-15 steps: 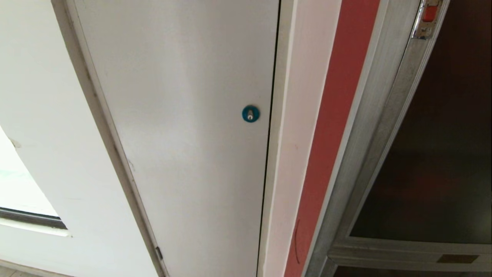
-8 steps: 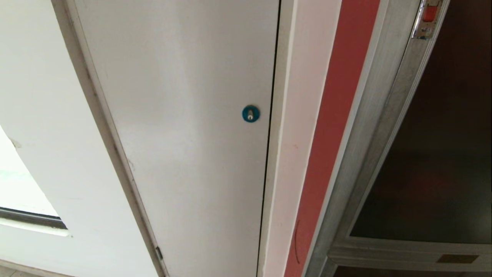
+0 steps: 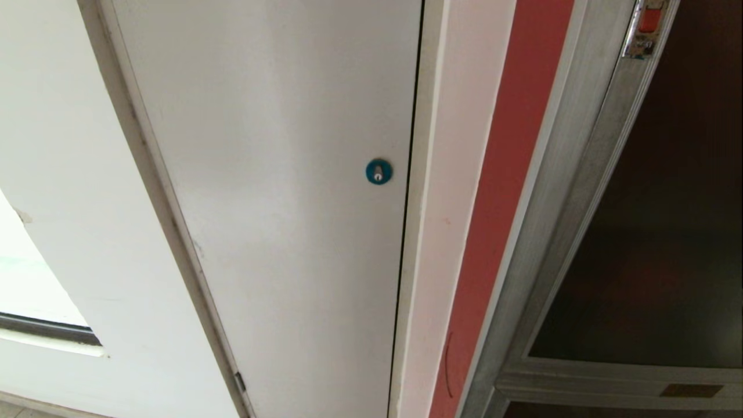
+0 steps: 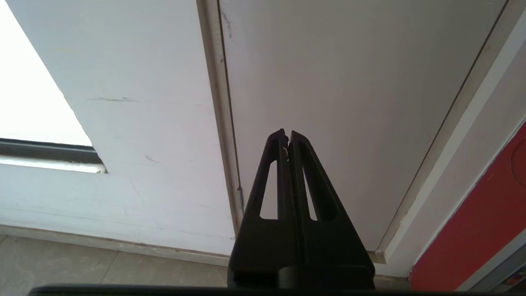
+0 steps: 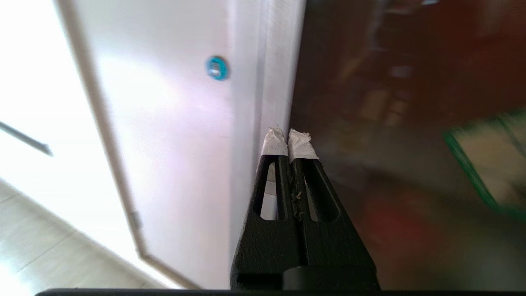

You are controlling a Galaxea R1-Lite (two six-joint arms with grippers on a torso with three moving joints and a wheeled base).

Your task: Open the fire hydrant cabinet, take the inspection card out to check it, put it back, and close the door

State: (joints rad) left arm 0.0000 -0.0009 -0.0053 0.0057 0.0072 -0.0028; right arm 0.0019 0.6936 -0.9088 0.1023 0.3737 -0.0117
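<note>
The fire hydrant cabinet [image 3: 583, 174] stands at the right of the head view, a brushed-silver frame beside a red wall strip. Its door [image 3: 656, 244] of dark glass is closed, with the red-and-chrome latch [image 3: 643, 29] at the top. Neither arm shows in the head view. In the right wrist view my right gripper [image 5: 289, 137], tips wrapped in white tape, is shut and empty, pointing at the left edge of the dark glass door [image 5: 390, 102]; a green-bordered sticker [image 5: 485, 164] shows blurred on it. My left gripper [image 4: 287, 134] is shut and empty, low before the white door. The inspection card is hidden.
A plain white door [image 3: 278, 203] with a small blue round lock [image 3: 378, 171] fills the middle of the head view. Below the cabinet door sits a lower dark panel with a brass plate [image 3: 691, 390]. A window ledge [image 3: 46, 334] is at the far left, and tiled floor [image 4: 82, 267] lies under the left arm.
</note>
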